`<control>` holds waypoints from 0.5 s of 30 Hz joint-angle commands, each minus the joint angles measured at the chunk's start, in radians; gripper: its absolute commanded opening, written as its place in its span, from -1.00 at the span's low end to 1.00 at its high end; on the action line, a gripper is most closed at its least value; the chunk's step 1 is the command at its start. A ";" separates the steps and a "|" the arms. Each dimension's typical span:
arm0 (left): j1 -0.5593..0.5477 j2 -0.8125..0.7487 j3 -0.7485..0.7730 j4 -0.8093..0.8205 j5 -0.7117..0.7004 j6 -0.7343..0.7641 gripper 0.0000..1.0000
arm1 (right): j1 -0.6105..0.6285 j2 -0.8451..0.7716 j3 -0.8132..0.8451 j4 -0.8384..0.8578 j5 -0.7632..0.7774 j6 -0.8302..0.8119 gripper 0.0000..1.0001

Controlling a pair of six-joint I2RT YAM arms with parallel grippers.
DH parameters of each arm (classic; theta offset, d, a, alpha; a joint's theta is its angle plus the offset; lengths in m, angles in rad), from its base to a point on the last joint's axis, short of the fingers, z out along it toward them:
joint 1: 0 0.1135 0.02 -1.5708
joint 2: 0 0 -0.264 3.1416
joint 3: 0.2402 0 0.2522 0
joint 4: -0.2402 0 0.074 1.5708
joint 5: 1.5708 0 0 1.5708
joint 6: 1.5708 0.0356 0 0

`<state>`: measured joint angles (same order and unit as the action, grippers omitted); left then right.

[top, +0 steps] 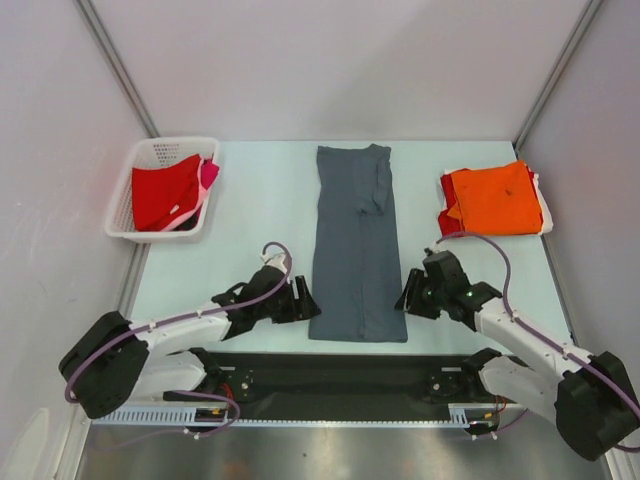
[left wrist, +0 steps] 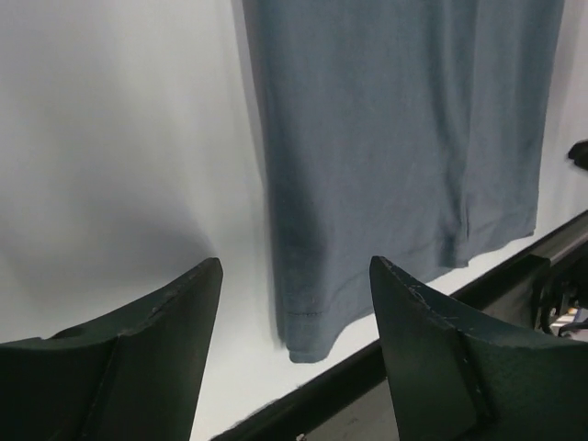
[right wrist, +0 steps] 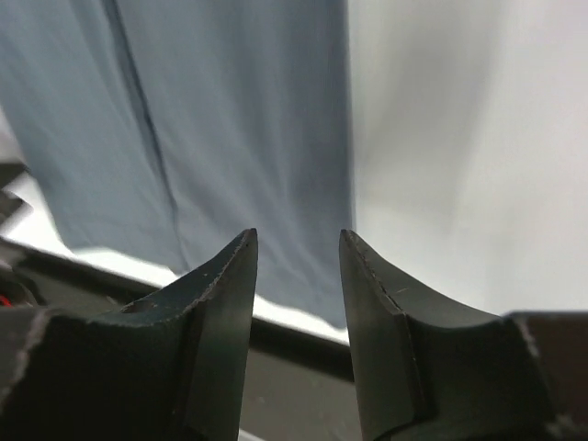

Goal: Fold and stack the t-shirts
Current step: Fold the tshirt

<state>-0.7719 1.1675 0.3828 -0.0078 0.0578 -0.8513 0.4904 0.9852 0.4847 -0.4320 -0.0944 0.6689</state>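
L end effector [left wrist: 296, 263] gaping | R end effector [right wrist: 297, 233] part-spread | flank grey tee [top: 350, 240] hem

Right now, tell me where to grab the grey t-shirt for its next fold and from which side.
Probably best to take the grey t-shirt by its two near hem corners, with the left hand coming in from the left edge and the right hand from the right. It lies flat as a long narrow strip, hem nearest, and each open hand sits beside its own corner.
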 commanded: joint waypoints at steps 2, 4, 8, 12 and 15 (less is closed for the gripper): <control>-0.035 -0.005 -0.047 0.005 -0.027 -0.088 0.40 | 0.115 -0.020 -0.032 -0.111 0.035 0.109 -0.09; -0.053 -0.008 -0.059 0.003 -0.027 -0.097 0.35 | 0.149 -0.020 -0.046 -0.116 0.039 0.136 -0.09; -0.082 -0.006 -0.096 0.003 -0.010 -0.123 0.21 | 0.212 -0.029 -0.051 -0.166 0.067 0.176 -0.13; -0.101 -0.008 -0.108 0.003 0.000 -0.141 0.15 | 0.218 -0.066 -0.058 -0.180 0.093 0.192 -0.16; -0.118 -0.014 -0.114 0.003 -0.001 -0.158 0.10 | 0.220 -0.068 -0.051 -0.194 0.094 0.192 -0.16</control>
<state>-0.8677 1.1496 0.3096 0.0845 0.0532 -0.9810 0.7044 0.9314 0.4305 -0.5888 -0.0307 0.8349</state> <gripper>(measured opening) 0.556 0.420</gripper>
